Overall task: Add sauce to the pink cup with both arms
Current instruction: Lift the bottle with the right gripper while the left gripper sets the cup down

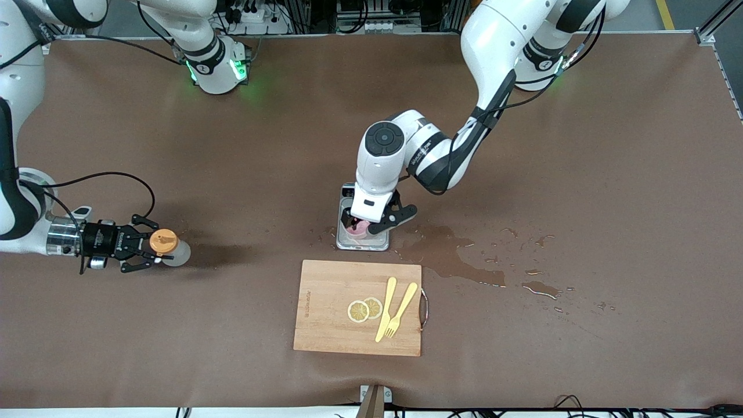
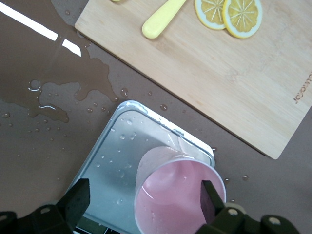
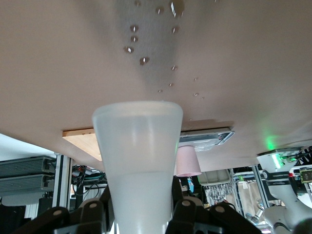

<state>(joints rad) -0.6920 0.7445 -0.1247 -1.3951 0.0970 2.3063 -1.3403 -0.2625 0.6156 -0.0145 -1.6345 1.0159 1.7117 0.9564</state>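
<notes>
The pink cup (image 1: 357,229) (image 2: 170,200) stands upright on the steel plate of a small scale (image 1: 378,244) (image 2: 114,146) at the table's middle. My left gripper (image 1: 371,225) (image 2: 145,197) hangs over it, open, with one finger over the cup's mouth and a wide gap on one side. Toward the right arm's end of the table, my right gripper (image 1: 145,248) (image 3: 144,209) is shut on the sauce bottle (image 1: 174,251) (image 3: 139,146) just below its orange cap (image 1: 163,240), well above the table. The right wrist view also shows the pink cup (image 3: 187,161) far off.
A wooden cutting board (image 1: 331,325) (image 2: 234,83) lies nearer the front camera than the scale, carrying two lemon slices (image 1: 363,309), a yellow knife (image 1: 386,307) and a yellow fork (image 1: 400,313). Spilled water (image 1: 450,255) wets the table beside the scale toward the left arm's end.
</notes>
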